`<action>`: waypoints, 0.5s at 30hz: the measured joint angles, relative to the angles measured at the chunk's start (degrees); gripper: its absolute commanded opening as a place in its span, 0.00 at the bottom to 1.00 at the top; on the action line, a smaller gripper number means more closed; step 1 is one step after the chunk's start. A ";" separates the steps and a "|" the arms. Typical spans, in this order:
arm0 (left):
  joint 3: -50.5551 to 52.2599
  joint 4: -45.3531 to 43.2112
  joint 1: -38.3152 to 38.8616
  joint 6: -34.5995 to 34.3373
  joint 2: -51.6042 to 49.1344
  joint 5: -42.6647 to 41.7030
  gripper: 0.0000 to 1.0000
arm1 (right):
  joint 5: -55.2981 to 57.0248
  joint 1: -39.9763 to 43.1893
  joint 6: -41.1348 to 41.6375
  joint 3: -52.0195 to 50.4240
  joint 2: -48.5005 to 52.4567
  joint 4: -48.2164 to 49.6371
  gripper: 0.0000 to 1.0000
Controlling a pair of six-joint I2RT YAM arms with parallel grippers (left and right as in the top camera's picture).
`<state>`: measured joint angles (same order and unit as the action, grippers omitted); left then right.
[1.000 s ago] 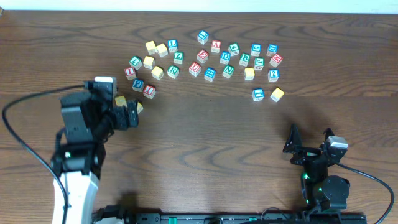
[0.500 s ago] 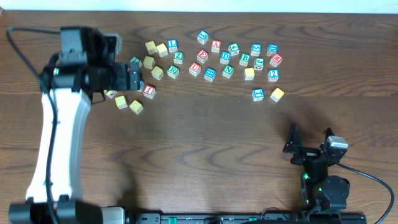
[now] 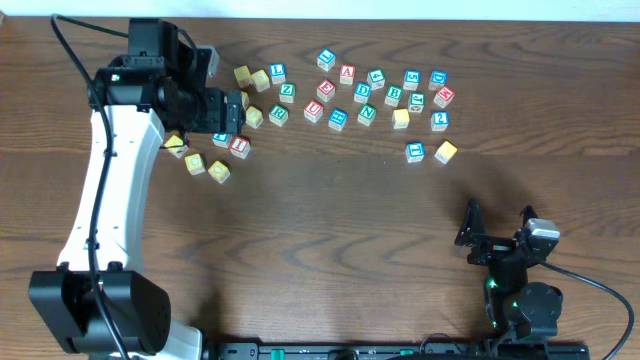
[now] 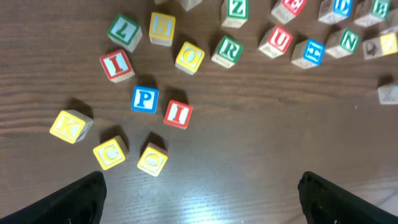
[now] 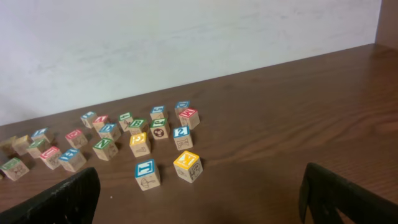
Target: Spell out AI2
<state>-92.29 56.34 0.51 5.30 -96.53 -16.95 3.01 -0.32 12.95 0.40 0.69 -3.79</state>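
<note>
AI2 cube A (image 3: pixel 347 73): red letter; we see it in the far row, near the middle of the scatter, well apart from both claws
AI2 cube I (image 4: pixel 178 114): red letter, lying just beside a blue P cube (image 4: pixel 145 99) below the left wrist camera; a second red I cube (image 4: pixel 116 65) sits further back, and we cannot tell the two apart by look
AI2 cube 2 (image 3: pixel 439 121): blue numeral, at the right end of the scatter, with a yellow cube (image 3: pixel 446 151) near it on the front side
Order: we find the three cubes apart from one another, none side by side
Left gripper (image 3: pixel 228 110): hangs over the left end of the scatter; its fingers (image 4: pixel 81 198) are spread wide with nothing between them
Right gripper (image 3: pixel 497 225): low at the front right, well apart from every cube, jaws parted and empty
Surface: we see a dark brown wooden table (image 3: pixel 330 220) with long grain and a soft glare in the left wrist view
Room: a plain pale wall (image 5: pixel 186 43) rises behind the far edge of the table
Cable: a black cable (image 3: pixel 600 288) curves away from the right arm's wrist
</note>
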 measured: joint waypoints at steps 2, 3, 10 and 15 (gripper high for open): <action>0.00 -0.74 0.02 -0.52 0.00 -0.52 0.98 | 0.00 0.00 0.00 0.00 0.00 0.00 0.99; 0.00 -1.07 0.09 -0.59 0.00 -0.76 0.98 | 0.00 0.00 0.00 0.00 0.00 0.00 0.99; 0.00 -1.25 1.14 -1.22 0.00 -0.74 1.00 | 0.00 0.00 0.00 0.00 0.00 0.00 0.99; -0.02 -1.09 1.51 -5.16 0.00 3.30 1.00 | 0.00 0.00 0.02 0.00 0.00 -0.02 0.99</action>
<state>-92.31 55.24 2.02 0.14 -96.53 -13.65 3.01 -0.32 12.97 0.40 0.69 -3.81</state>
